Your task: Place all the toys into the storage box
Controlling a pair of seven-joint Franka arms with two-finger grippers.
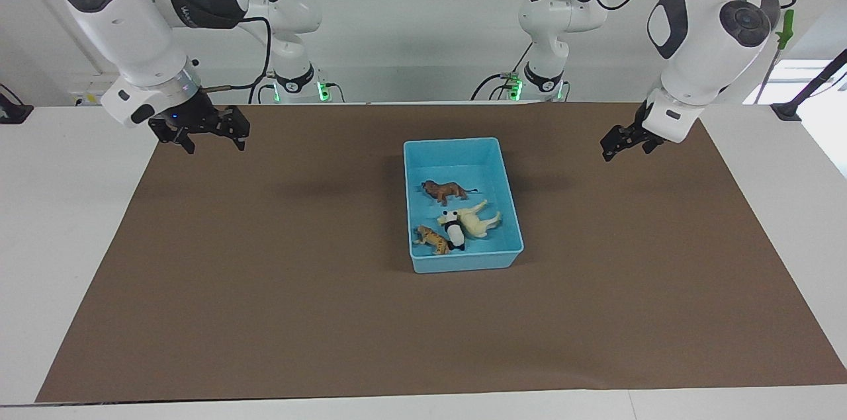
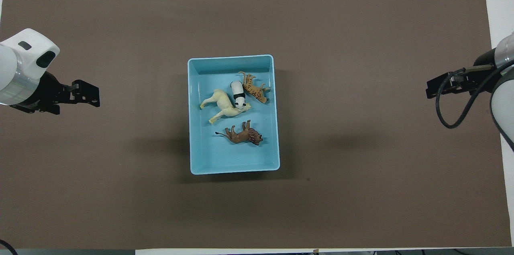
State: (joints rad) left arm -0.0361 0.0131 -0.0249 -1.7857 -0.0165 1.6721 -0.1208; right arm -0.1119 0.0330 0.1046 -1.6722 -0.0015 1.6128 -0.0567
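Note:
The light blue storage box [image 1: 463, 262] stands at the middle of the brown mat; it also shows in the overhead view [image 2: 233, 168]. All four toys lie in it. The brown lion [image 1: 446, 191] [image 2: 242, 135] is nearest the robots. The cream-yellow horse [image 1: 478, 220] [image 2: 223, 106], the panda [image 1: 454, 230] [image 2: 238, 95] and the orange tiger [image 1: 431, 239] [image 2: 253, 87] lie close together farther from the robots. My left gripper [image 1: 622, 150] [image 2: 95, 95] hangs open and empty over the mat at its own end. My right gripper [image 1: 215, 142] [image 2: 429, 88] hangs open and empty over its end.
The brown mat [image 1: 265, 288] covers most of the white table [image 1: 66, 221]. Both arm bases stand at the table's edge nearest the robots. A black cable [image 2: 449, 106] loops by the right gripper.

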